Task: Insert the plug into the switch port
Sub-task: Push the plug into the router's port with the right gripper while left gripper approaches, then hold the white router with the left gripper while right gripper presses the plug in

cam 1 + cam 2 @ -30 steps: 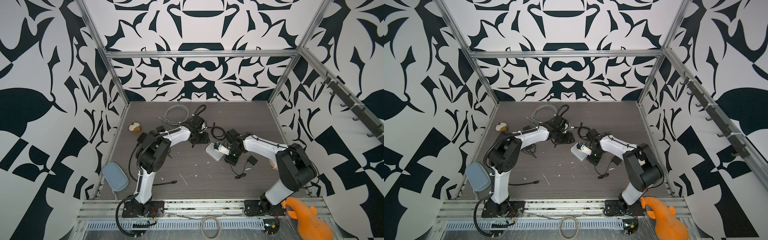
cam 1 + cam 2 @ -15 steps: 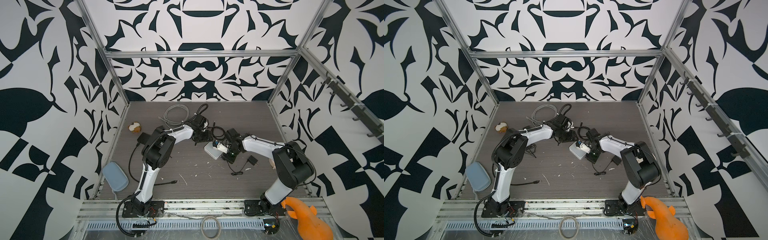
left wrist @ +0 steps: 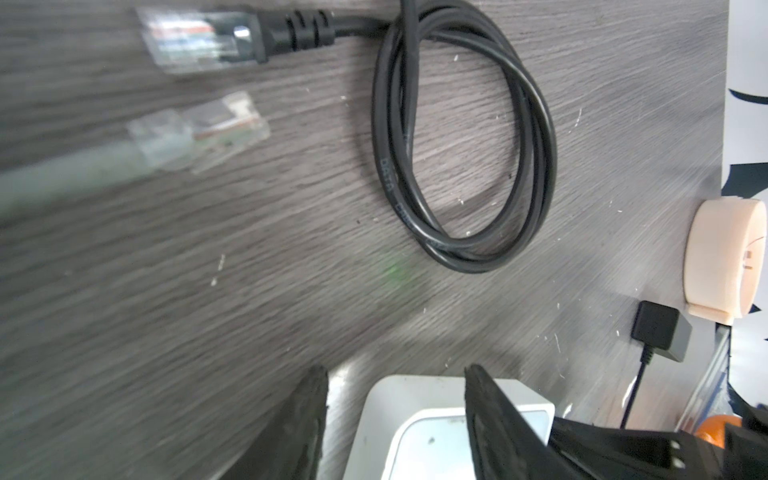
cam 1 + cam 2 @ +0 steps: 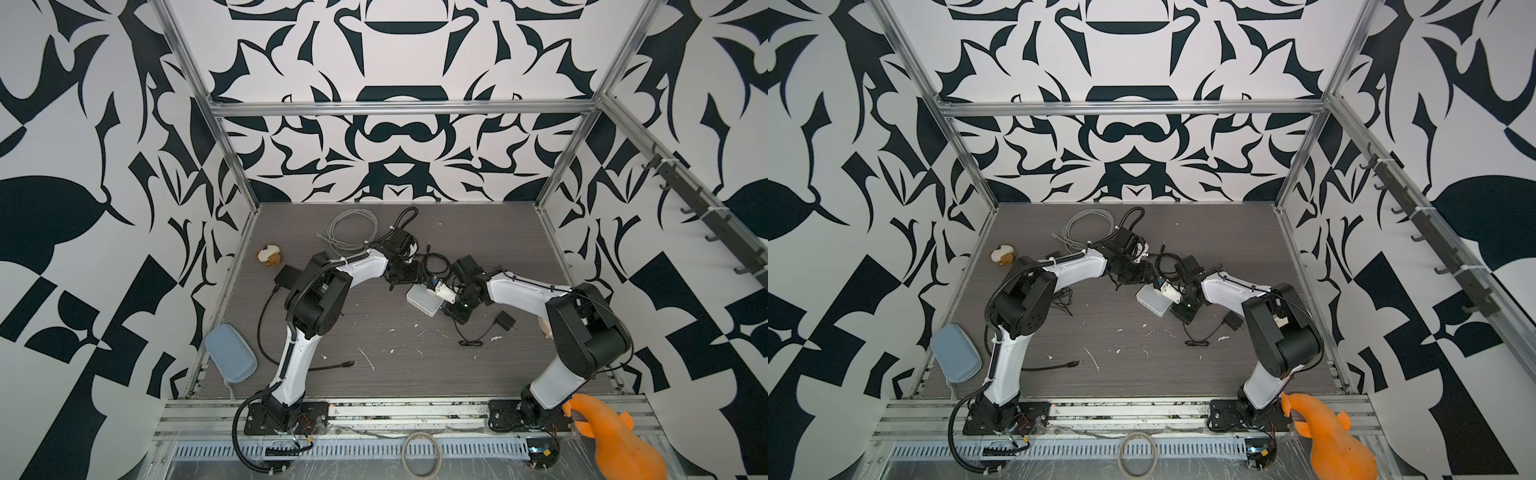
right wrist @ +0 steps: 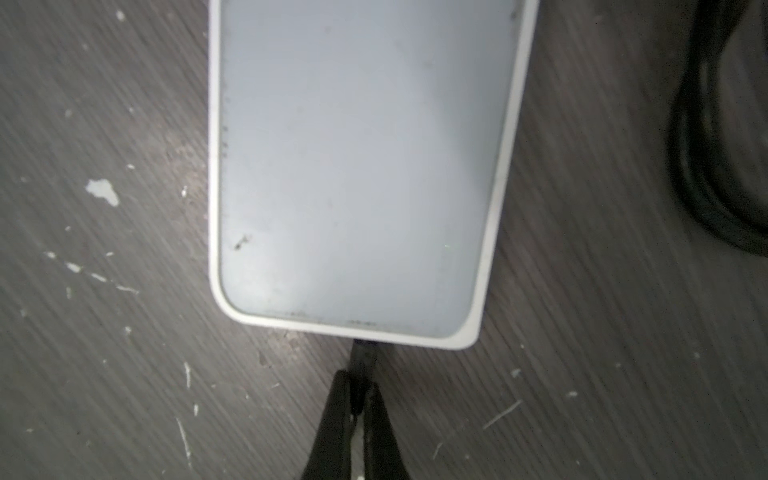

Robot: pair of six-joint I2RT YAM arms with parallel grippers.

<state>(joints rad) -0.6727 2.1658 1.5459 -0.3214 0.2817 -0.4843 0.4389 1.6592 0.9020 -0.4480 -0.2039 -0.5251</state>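
Grips the plug (image 5: 363,355) in the clenched right end effector (image 5: 359,380), tip meeting the edge of the switch (image 5: 357,166) (seated or not, cannot tell). Straddles a switch corner with the released left end effector (image 3: 397,374), one finger beside it, one over it. Finds the switch flat on the tabletop (image 5: 124,332), near a coiled cable (image 3: 461,145).

We count two end effectors: the left end effector (image 3: 397,374) and the right end effector (image 5: 359,380). The tabletop (image 4: 415,374) carries one switch (image 4: 424,300), one plug (image 5: 363,353), two coiled cables, a grey cable (image 4: 332,232) and a black cable (image 3: 390,174), two clear connectors (image 3: 208,129), one adapter (image 4: 506,322) and, near left, one blue case (image 4: 230,353). Nearer than it lie one tape ring (image 4: 420,453) and, at right, one orange object (image 4: 615,440).
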